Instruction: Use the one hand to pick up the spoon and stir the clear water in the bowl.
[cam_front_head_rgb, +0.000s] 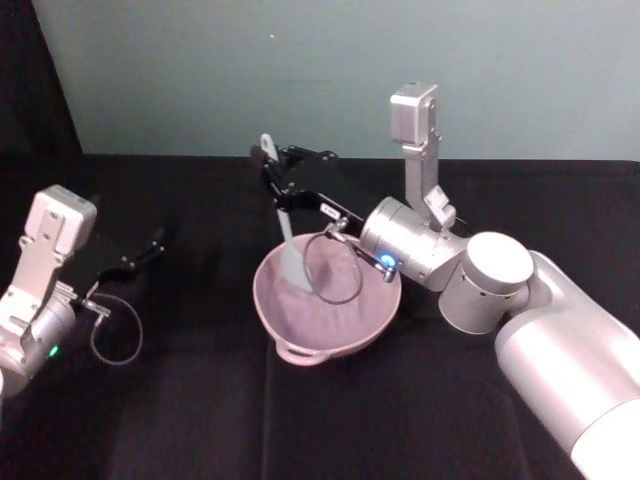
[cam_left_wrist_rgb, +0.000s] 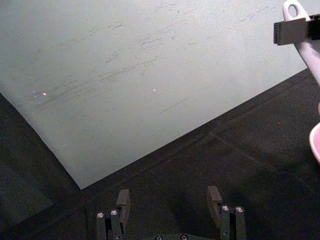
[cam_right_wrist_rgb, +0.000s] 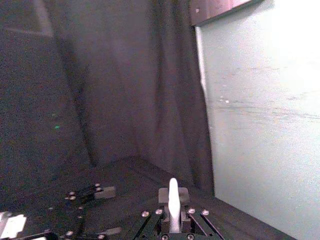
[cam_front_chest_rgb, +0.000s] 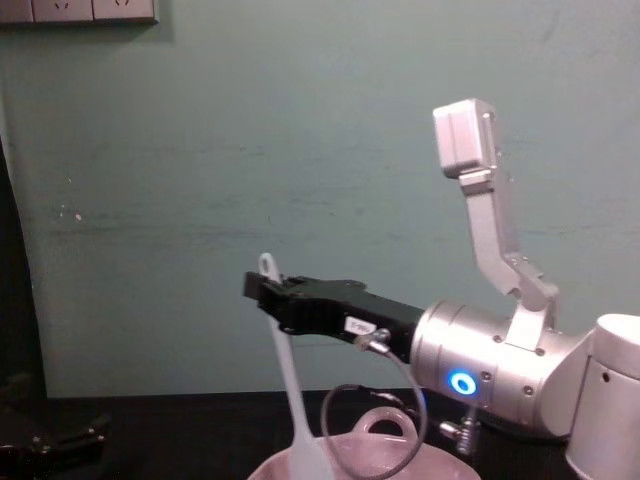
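One slim white spoon (cam_front_head_rgb: 295, 262), greyish head in bowl (cam_front_head_rgb: 262, 300), held by right gripper (cam_front_head_rgb: 268, 170)

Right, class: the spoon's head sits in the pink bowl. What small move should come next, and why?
Probably a small circular sweep of the right gripper, keeping its height. It is shut on the spoon near the handle's top, and the head is down inside the bowl, so stirring can begin. The left gripper sits parked at the left.
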